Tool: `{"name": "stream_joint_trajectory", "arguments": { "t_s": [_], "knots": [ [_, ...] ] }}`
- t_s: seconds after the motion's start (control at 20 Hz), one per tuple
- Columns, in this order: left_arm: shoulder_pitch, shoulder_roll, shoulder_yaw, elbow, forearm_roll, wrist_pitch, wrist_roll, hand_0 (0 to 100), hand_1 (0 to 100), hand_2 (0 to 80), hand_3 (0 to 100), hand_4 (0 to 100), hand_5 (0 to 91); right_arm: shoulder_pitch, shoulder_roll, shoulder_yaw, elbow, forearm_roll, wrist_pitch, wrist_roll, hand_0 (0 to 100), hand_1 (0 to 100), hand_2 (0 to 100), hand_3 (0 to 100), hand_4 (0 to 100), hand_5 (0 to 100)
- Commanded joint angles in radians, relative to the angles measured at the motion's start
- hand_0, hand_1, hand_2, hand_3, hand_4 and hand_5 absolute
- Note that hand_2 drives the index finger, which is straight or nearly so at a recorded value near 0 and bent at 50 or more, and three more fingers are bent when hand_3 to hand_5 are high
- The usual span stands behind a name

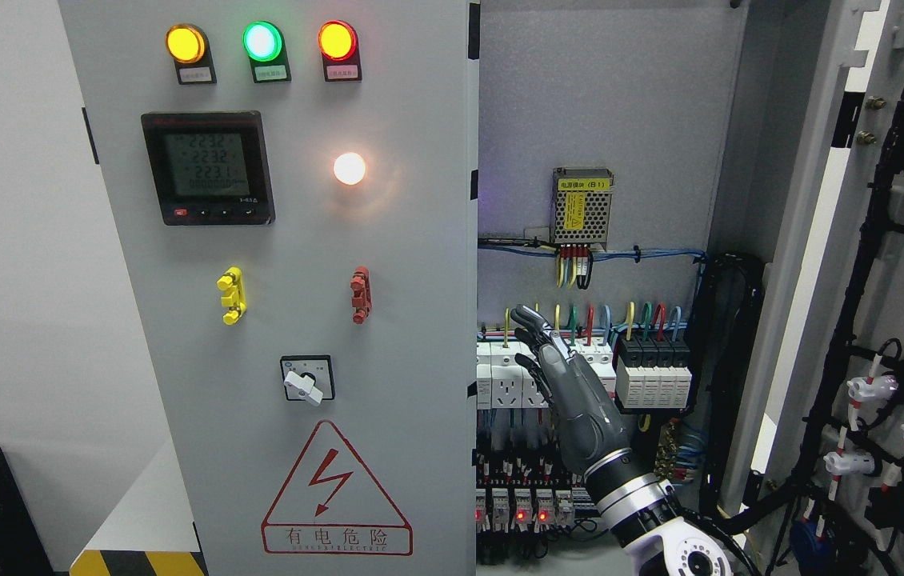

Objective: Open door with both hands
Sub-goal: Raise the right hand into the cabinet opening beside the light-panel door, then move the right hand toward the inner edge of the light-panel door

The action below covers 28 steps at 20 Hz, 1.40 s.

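Right door (884,264) swung wide open, wiring inside; left door (276,280) apparently shut.

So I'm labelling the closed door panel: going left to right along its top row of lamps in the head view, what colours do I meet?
Yellow lamp → green lamp → orange-red lamp.

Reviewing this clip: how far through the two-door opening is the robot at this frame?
Done: the right door is swung wide, showing its wiring and the breakers inside the cabinet. In hand: the right hand is raised in the opening with fingers extended, holding nothing, in front of the breakers. Left: the left door with lamps and meter looks closed. No left hand shows.
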State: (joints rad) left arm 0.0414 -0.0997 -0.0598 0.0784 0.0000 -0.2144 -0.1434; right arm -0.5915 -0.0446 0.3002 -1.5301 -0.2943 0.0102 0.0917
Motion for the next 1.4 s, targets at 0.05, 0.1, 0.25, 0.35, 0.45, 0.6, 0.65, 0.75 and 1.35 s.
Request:
{"name": "stream_joint_trajectory", "arguments": {
  "t_s": [0.05,0.1,0.25,0.35,0.45,0.6,0.65,0.75,1.35],
  "knots": [
    [0.0,0.0,0.0,0.0,0.018,0.0,0.001,12,56,0.0,0,0,0.0,-0.01,0.002,0.042,0.001,-0.002,-0.001,0.0,6,14,0,0,0,0],
    [0.0,0.0,0.0,0.0,0.018,0.0,0.001,12,56,0.0,0,0,0.0,-0.016,0.002,0.039,0.002,-0.003,-0.001,0.0,6,14,0,0,0,0],
    [0.0,0.0,0.0,0.0,0.018,0.0,0.001,12,56,0.0,0,0,0.0,-0.017,0.0,0.042,0.001,-0.049,0.002,0.0,6,14,0,0,0,0],
    [0.0,0.0,0.0,0.0,0.018,0.0,0.001,12,56,0.0,0,0,0.0,-0.016,0.0,0.042,0.001,-0.078,0.004,0.0,6,14,0,0,0,0],
    [0.0,0.0,0.0,0.0,0.018,0.0,0.001,12,56,0.0,0,0,0.0,-0.017,-0.006,0.043,0.002,-0.08,0.004,0.0,6,14,0,0,0,0],
    [0.0,0.0,0.0,0.001,0.018,0.0,0.001,12,56,0.0,0,0,0.0,-0.03,-0.011,0.042,0.005,-0.081,0.004,0.0,6,14,0,0,0,0],
    [0.0,0.0,0.0,0.001,0.018,0.0,0.001,12,56,0.0,0,0,0.0,-0.031,-0.011,0.04,0.007,-0.081,0.004,0.002,6,14,0,0,0,0],
    [0.0,0.0,0.0,0.0,0.018,0.0,0.001,12,56,0.0,0,0,0.0,-0.03,-0.011,0.042,0.007,-0.081,0.004,0.02,6,14,0,0,0,0],
    [0.0,0.0,0.0,0.001,0.018,0.0,0.001,12,56,0.0,0,0,0.0,-0.039,-0.015,0.03,0.041,-0.092,0.03,0.039,6,14,0,0,0,0]
  ]
}}
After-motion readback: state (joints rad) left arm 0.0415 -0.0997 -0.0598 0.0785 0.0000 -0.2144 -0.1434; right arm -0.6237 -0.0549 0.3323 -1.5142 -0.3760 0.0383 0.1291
